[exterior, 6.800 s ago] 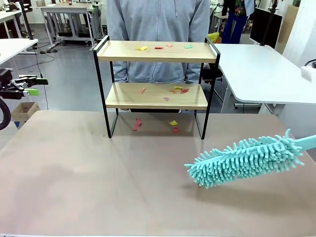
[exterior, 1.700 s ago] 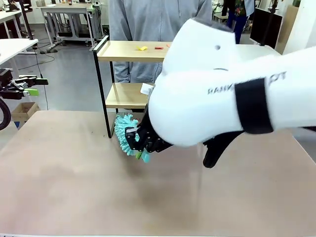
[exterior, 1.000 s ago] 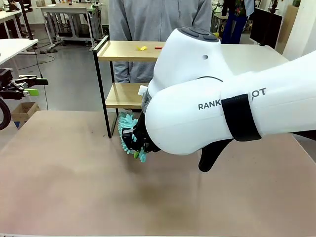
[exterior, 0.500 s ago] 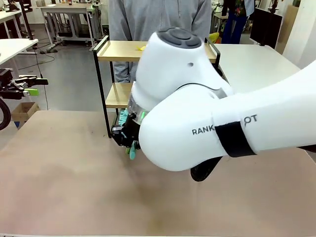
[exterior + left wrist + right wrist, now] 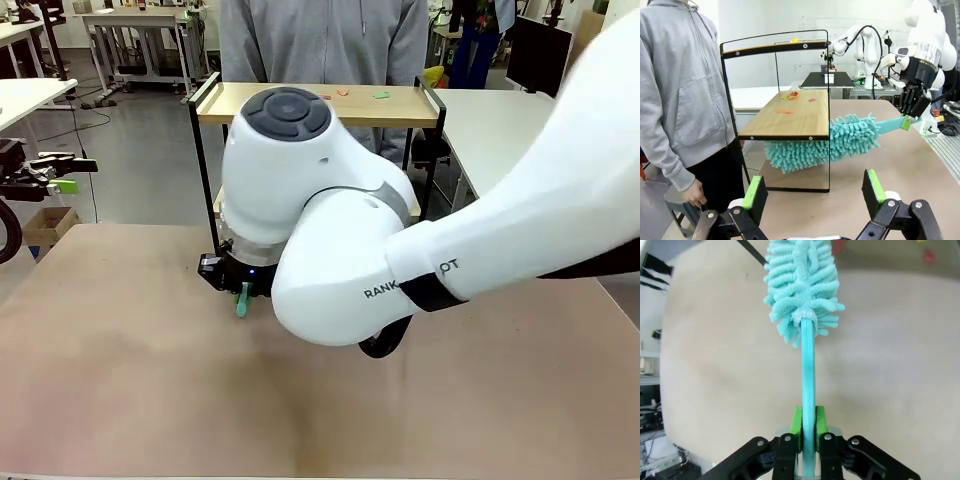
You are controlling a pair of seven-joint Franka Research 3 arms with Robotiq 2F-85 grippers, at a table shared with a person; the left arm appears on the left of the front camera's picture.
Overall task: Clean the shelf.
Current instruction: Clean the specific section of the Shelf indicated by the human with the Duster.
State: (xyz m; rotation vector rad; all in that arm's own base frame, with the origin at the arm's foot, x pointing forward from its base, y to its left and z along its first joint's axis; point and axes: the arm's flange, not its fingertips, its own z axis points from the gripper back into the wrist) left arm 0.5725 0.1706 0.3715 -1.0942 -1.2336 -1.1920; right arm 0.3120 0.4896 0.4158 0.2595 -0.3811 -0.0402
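Your right end effector [image 5: 808, 422] is clamped on the teal duster [image 5: 815, 145] by its handle, fluffy head under the lower board of the shelf [image 5: 790, 117], far-middle on the table [image 5: 120, 380]. Left end effector [image 5: 813, 176] hangs wide open, far left.

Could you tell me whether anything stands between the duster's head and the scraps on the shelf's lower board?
Yes, the lower board itself: the duster, held by the right gripper, reaches under it, while the scraps lie on top.
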